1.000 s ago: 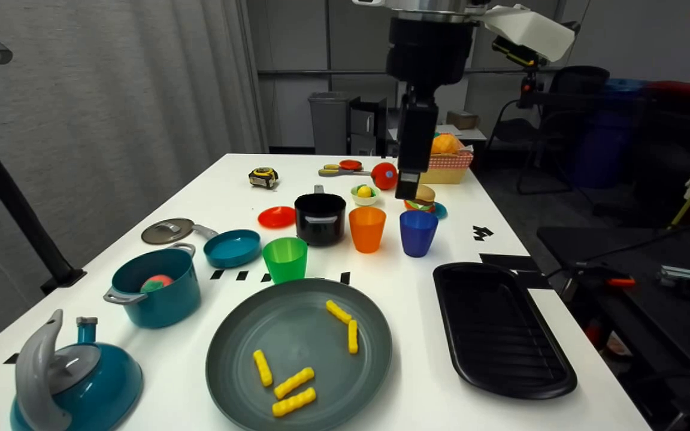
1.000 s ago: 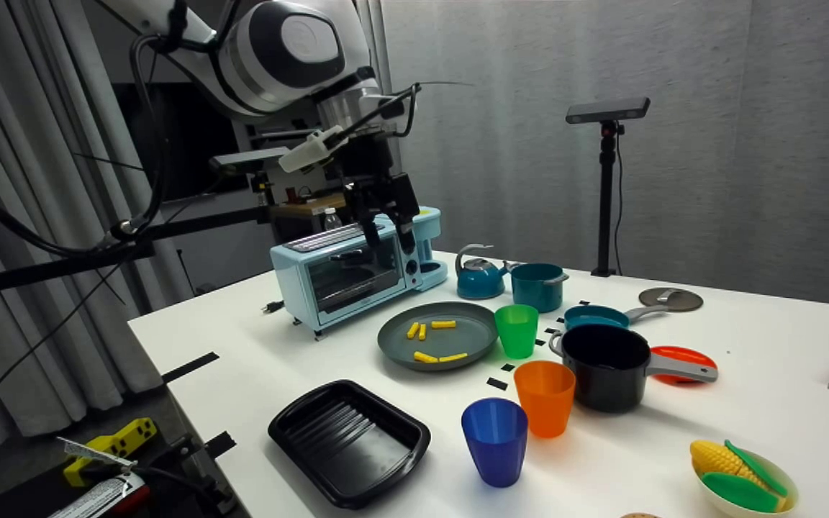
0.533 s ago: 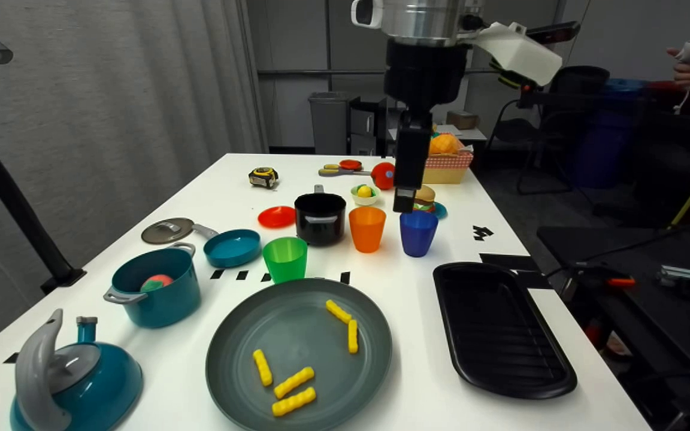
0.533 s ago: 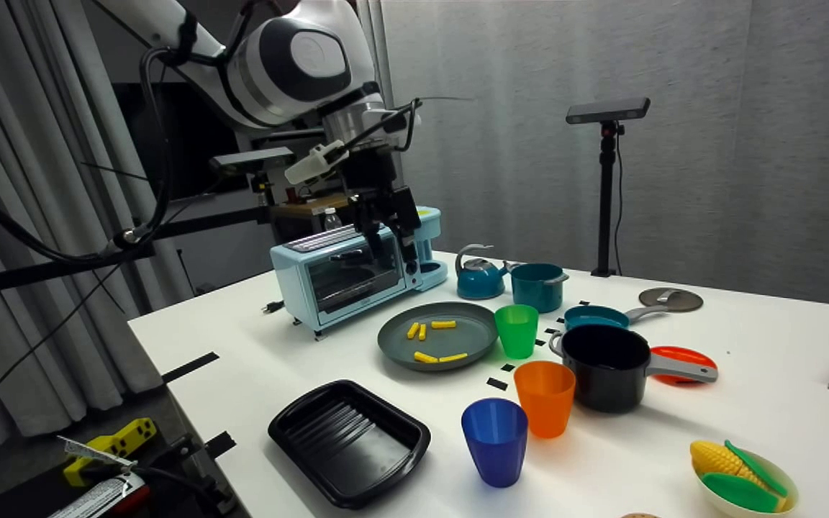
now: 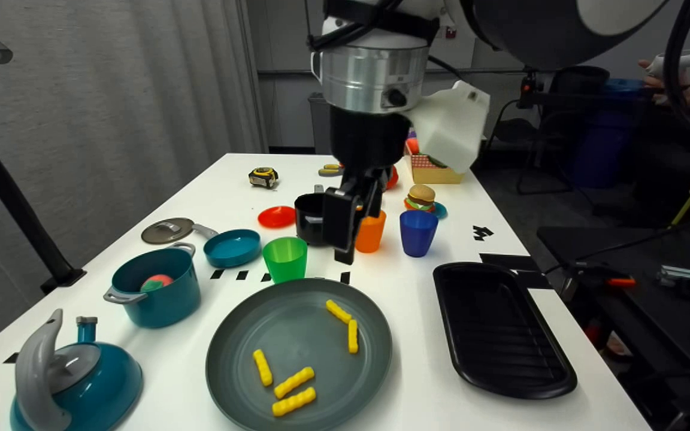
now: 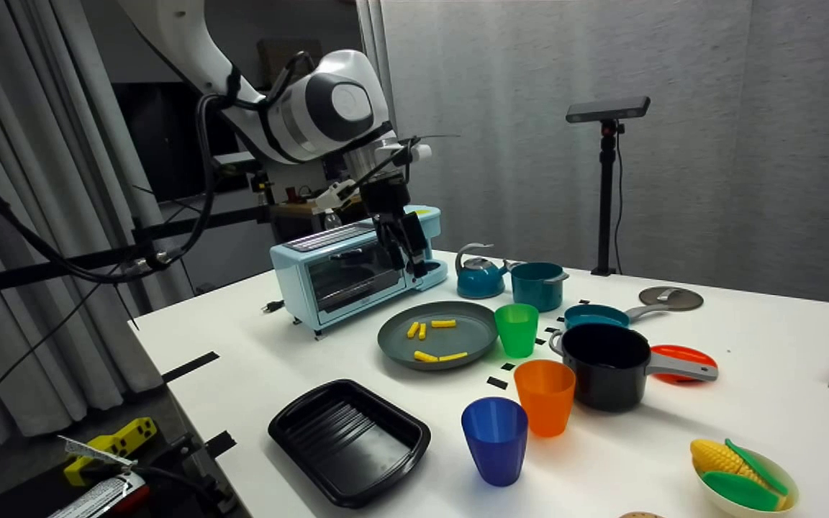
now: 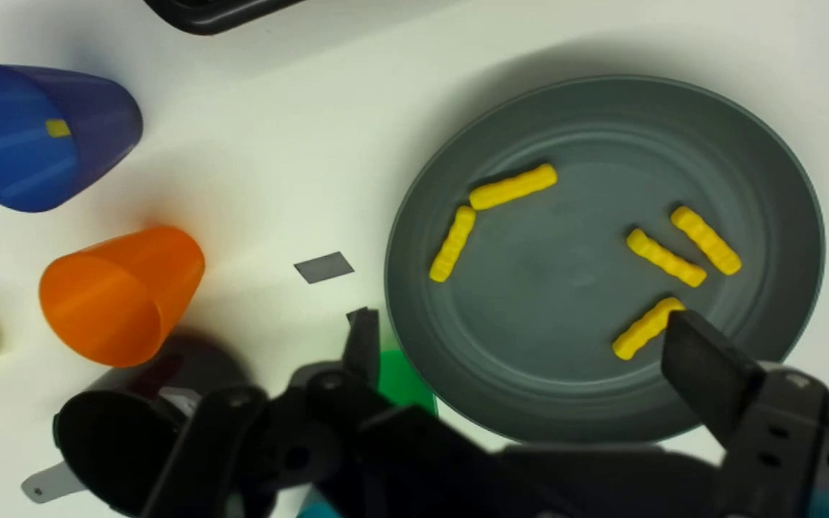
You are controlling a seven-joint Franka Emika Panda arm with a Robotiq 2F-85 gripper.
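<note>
Five yellow sticks [image 7: 666, 257] lie loose in the grey plate [image 7: 565, 273], where its raised rim [image 7: 623, 90] likely keeps them from rolling off, while the gripper [image 7: 520, 334] hangs higher than this plate, jaws spread apart, empty.

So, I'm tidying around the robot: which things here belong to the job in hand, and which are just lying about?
Likely in the job:
gripper, open, holding nothing
plate
five yellow sticks on it
perhaps blue cup, with a yellow bit in it

Seemingly just lying about:
orange cup
green cup
tray
black pot
kettle
toaster oven
tape measure
</note>
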